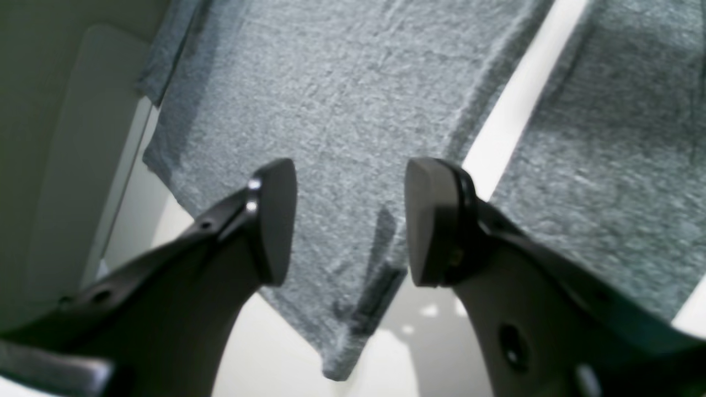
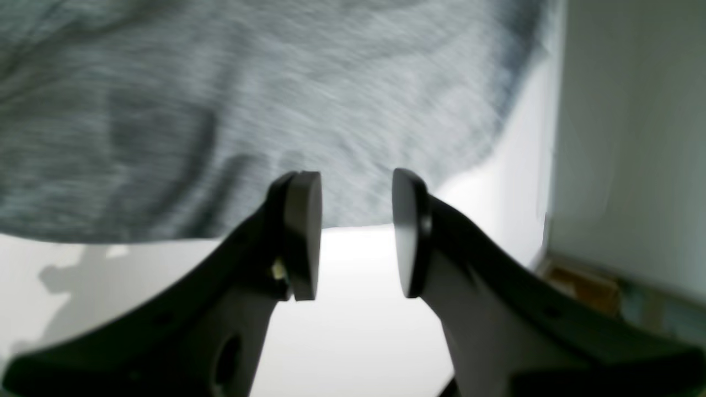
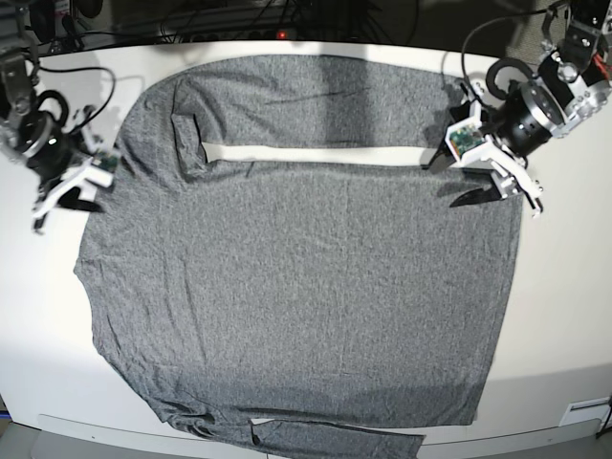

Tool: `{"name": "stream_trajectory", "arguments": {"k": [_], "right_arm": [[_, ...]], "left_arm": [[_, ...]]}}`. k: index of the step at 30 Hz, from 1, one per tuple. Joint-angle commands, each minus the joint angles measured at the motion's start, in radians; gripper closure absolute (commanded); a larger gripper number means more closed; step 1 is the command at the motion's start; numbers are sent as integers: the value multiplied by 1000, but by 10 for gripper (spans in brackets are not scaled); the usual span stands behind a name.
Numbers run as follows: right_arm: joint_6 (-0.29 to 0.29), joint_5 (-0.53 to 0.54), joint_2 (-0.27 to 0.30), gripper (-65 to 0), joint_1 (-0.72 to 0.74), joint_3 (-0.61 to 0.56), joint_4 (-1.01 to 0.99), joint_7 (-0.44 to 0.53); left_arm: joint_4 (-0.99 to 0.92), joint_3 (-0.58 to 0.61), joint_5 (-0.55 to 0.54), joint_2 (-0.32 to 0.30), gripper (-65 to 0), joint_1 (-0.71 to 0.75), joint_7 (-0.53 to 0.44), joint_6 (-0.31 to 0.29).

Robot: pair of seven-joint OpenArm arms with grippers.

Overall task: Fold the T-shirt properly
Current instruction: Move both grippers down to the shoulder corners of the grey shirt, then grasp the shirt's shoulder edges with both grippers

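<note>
Lying flat, the T-shirt [image 3: 296,277] seemingly spreads just below both gaping claws, left [image 1: 351,220] and right [image 2: 357,234], neither gripping it

The base view looks straight down from high above, taking in the whole white worktop [image 3: 564,316] and the T-shirt [image 3: 296,287] spread on it. Each wrist view sits close behind its own fingers, looking past them at the grey cloth and the worktop's edge, a patch the base view also covers.
</note>
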Motion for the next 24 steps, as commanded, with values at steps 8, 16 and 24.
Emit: {"name": "stream_trajectory", "arguments": {"k": [8,16,24], "right_arm": [[-18,-92,22,-221,9,-157,14,8],[-18,-96,20,-221,11,-161,14,-9],[-18,-95,20,-221,11,-161,14,-10]], "left_arm": [[-163,-5,79,-104,-300,-9,-56,18],[-381,-5,377,-119,-300,-17,-308,75],[-460,-5,377,-120,-300,-67,-308,75]]}}
